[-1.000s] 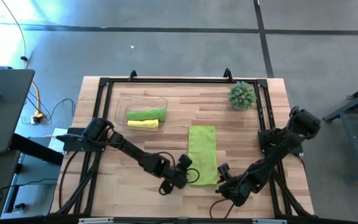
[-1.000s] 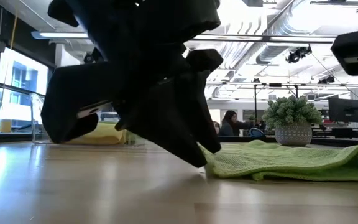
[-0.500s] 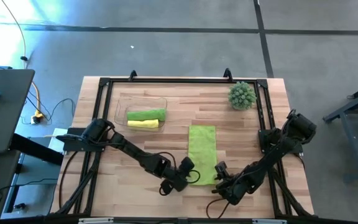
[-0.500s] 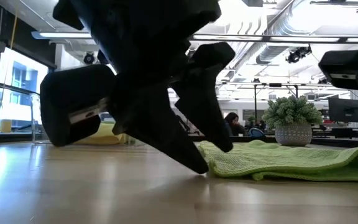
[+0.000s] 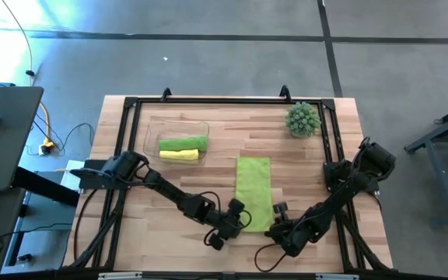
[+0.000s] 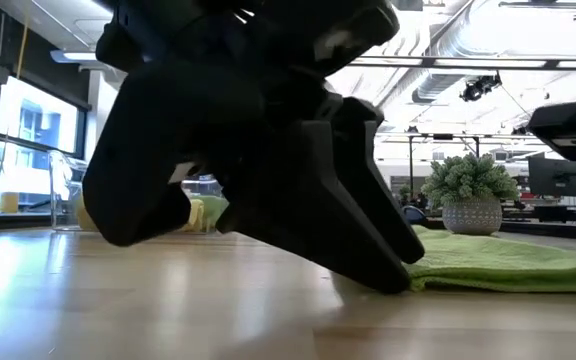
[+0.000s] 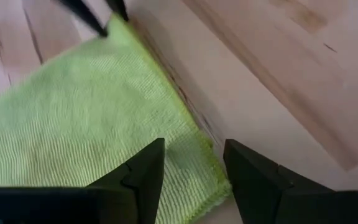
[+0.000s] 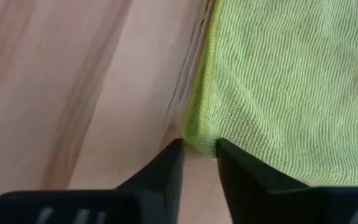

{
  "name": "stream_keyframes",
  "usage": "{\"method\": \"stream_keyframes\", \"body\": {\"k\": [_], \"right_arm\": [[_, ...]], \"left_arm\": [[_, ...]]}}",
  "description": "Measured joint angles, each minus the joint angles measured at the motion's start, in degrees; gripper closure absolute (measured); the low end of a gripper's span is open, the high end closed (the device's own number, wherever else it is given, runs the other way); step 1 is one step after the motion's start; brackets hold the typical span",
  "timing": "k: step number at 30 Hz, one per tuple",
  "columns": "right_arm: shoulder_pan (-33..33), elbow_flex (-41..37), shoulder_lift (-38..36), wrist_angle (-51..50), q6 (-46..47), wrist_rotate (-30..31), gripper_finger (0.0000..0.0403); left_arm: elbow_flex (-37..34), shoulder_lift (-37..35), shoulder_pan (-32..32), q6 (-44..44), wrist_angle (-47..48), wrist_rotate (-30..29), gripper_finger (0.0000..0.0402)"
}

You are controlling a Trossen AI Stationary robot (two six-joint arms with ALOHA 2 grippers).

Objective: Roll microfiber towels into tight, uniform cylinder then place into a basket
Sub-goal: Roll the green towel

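A lime green towel (image 5: 253, 193), folded into a long strip, lies flat on the table, running from far to near. My left gripper (image 5: 237, 223) is open and low at the strip's near left corner (image 7: 209, 186), which lies between its fingers. My right gripper (image 5: 277, 226) is open with a narrow gap, right at the near right corner (image 8: 194, 132). The clear basket (image 5: 152, 127) at the far left holds a rolled lime green towel (image 5: 183, 144) and a rolled yellow towel (image 5: 179, 155). My left gripper comes slanting down from the table's left, one finger (image 7: 143, 171) over the towel's near left corner and the other (image 7: 253, 174) over bare wood. I cannot tell whether they touch the cloth. My right gripper's fingertips (image 8: 169, 163) flank the near right corner; touching or not, I cannot tell.
A spiky green ball plant (image 5: 302, 119) in a pot stands at the far right corner, also in the low view (image 6: 471, 200). A black frame (image 5: 208, 99) runs round the table edges. Bare wood lies left of the strip and in front of the basket.
My left gripper has gone toward the table's right edge and down, onto the towel's near left corner. My right gripper has gone down to the near right corner. The towel has stayed flat.
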State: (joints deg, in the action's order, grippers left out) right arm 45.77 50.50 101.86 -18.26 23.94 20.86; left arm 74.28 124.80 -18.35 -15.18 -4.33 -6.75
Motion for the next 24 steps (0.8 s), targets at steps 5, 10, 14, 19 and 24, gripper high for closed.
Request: {"method": "stream_keyframes", "body": {"k": [5,10,14,19,24], "right_arm": [[0.0,0.0,0.0,0.5,3.7,-0.4,0.0377],[0.7,-0.1,-0.5,1.0,5.4,0.0,0.0395],[0.7,-0.3,-2.9,0.8,8.3,0.0,0.0400],[0.3,-0.2,-6.9,1.0,12.3,2.4,0.0400],[-2.1,-0.2,-8.5,-3.8,25.2,3.7,0.0402]], "left_arm": [[0.1,-0.2,-0.3,5.5,0.0,-0.3,0.0259],[2.2,-0.5,-1.4,5.5,3.9,-4.2,0.0272],[4.5,-1.6,-2.7,2.1,8.6,-12.0,0.0276],[8.4,-1.9,-4.4,-1.4,13.6,-20.6,0.0277],[10.8,-1.9,-6.2,-2.2,16.6,-27.3,0.0277]]}}
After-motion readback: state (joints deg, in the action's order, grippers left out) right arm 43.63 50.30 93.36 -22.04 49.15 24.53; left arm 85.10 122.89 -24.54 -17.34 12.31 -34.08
